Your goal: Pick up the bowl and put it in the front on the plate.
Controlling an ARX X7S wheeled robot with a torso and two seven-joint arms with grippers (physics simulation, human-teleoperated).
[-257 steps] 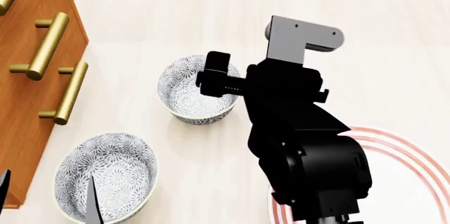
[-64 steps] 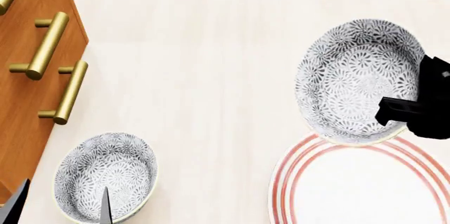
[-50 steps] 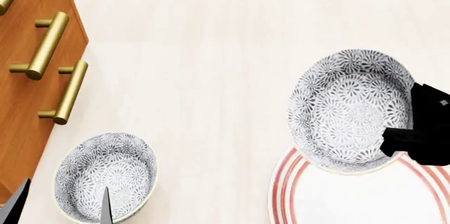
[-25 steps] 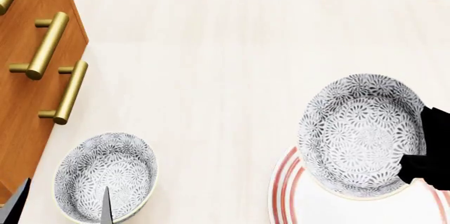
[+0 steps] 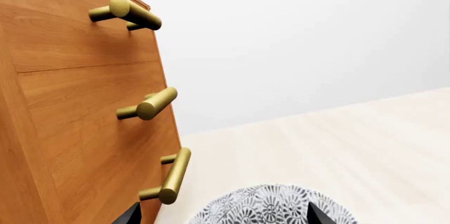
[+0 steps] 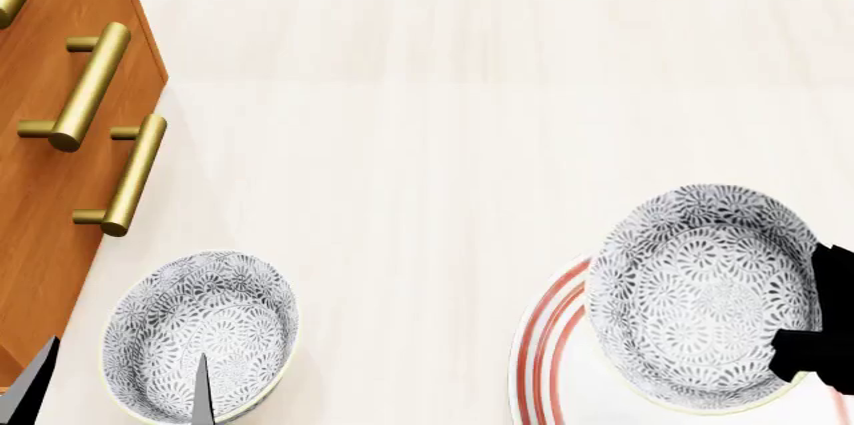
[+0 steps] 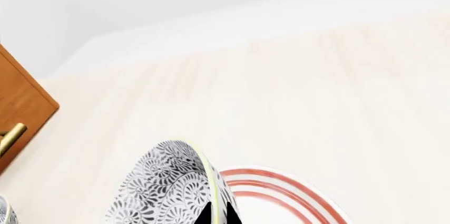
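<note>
Right gripper (image 6: 810, 353) pinches the rim of the floral-print bowl (image 6: 699, 292), holding it over the red-ringed plate (image 6: 543, 345), above the plate's middle and back. Left gripper (image 6: 114, 385) fingertips stand parted around a second patterned bowl (image 6: 200, 330). Beside it, a wooden drawer cabinet (image 6: 47, 195) with brass handles; pale smooth tabletop (image 6: 427, 145) between them.

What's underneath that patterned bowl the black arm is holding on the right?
Under the bowl lies the red-ringed plate; its left rim and part of its white middle show in the head view. The bowl covers part of the rest, so whether they touch cannot be seen. The right tool grips the bowl's rim.
</note>
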